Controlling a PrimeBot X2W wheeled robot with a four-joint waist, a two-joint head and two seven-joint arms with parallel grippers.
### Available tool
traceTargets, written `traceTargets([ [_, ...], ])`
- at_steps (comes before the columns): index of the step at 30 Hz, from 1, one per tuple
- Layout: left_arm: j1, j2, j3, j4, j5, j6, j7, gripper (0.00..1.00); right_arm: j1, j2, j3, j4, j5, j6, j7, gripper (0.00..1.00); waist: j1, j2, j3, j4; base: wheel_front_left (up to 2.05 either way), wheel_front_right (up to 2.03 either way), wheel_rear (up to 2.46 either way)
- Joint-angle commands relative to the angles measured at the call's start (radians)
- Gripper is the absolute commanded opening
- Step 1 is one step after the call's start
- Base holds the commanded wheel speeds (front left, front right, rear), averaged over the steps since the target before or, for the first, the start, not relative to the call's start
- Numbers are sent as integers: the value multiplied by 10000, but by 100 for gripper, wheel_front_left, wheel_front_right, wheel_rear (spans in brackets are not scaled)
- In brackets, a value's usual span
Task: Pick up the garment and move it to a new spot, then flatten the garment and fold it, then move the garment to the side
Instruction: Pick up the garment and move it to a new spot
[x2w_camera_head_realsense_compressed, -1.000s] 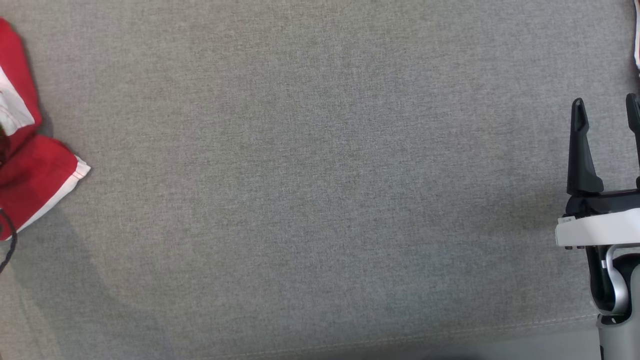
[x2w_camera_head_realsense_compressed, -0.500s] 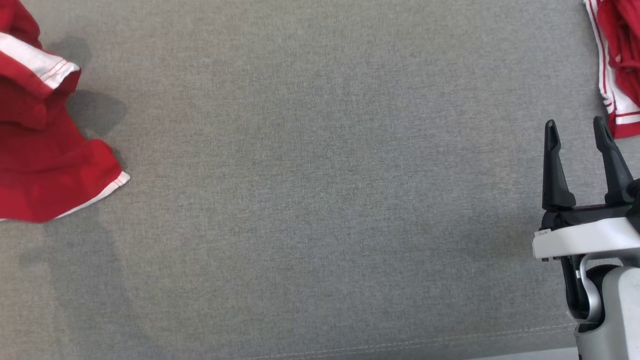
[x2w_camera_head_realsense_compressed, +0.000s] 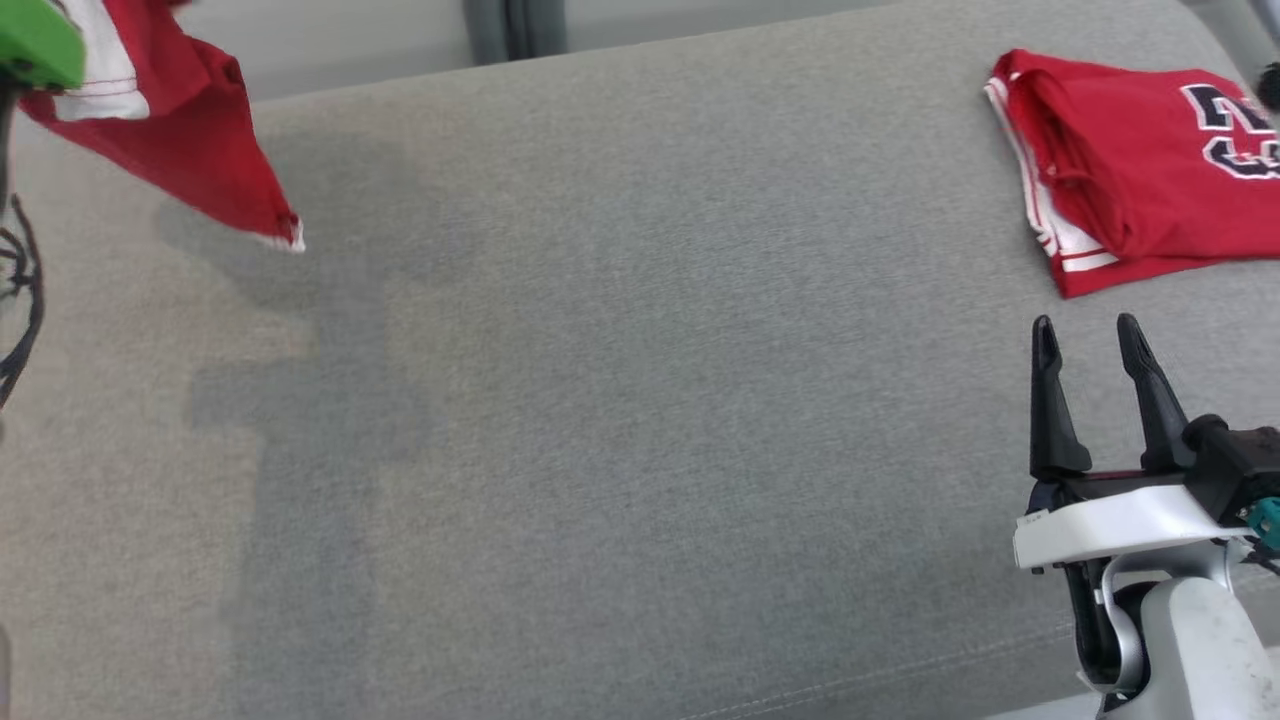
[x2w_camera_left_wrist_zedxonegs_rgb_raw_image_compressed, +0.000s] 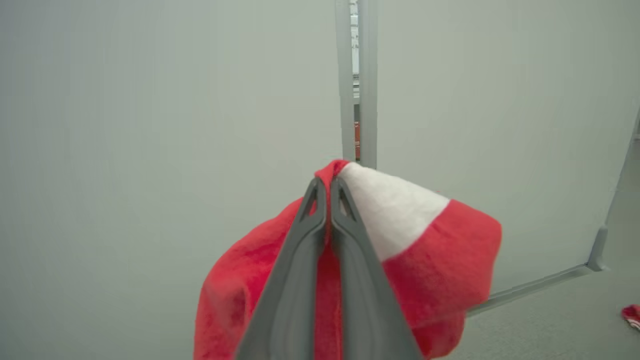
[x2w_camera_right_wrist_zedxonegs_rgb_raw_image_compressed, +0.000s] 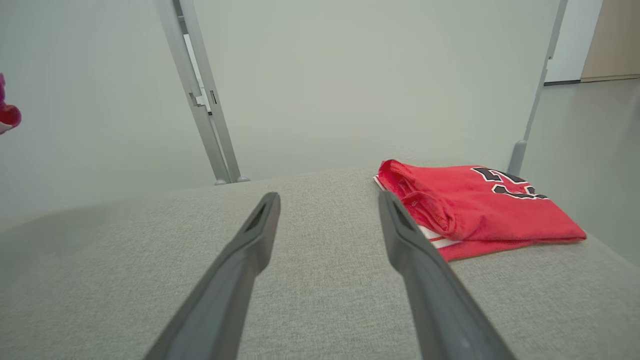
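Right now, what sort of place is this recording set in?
Probably an indoor test room for garment folding: a grey fabric-covered surface, pale partition panels behind it, and a folded red jersey.

1. The right hand (x2w_camera_head_realsense_compressed: 1085, 325) has two long black fingers (x2w_camera_head_realsense_compressed: 1050, 420), broad at the base and tapering to blunt tips.
2. Under them is a flat white bracket (x2w_camera_head_realsense_compressed: 1110, 520), with a curved silver bar (x2w_camera_head_realsense_compressed: 1120, 625) below.
3. The wrist housing (x2w_camera_head_realsense_compressed: 1195, 645) is pale grey and rounded.
4. A black block (x2w_camera_head_realsense_compressed: 1225, 460) carries a teal connector (x2w_camera_head_realsense_compressed: 1266, 515).
5. The left hand (x2w_camera_left_wrist_zedxonegs_rgb_raw_image_compressed: 327, 182) has grey fingers with a triangular cut-out near each tip.
6. At the left edge of the head view are a bright green part (x2w_camera_head_realsense_compressed: 40, 40) and a thin black cable (x2w_camera_head_realsense_compressed: 22, 290), looped.
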Motion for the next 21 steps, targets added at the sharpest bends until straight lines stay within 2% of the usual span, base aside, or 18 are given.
traceTargets([
  [1, -12, -110, -95, -290, 15, 36, 118, 0, 103, 47, 42, 107, 66, -17, -96, 100, 1, -1, -639, -924, 0, 0, 0],
  [6, 379, -512, -524, -1317, 49, 165, 581, 0, 81, 104, 339, 473, 252, -17, -241, 100, 1, -1, -830, -1846, 0, 0, 0],
  [12, 932, -1049, -1094, -2238, 8, 228, 807, 0, 129, 144, 504, 724, 419, -17, -350, 100, 1, -1, -787, -2548, 0, 0, 0],
  [21, 2274, -1882, -1938, -2651, -107, 338, 725, 0, 90, 155, 536, 877, 656, -17, -434, 100, 1, -1, -518, -2644, 0, 0, 0],
])
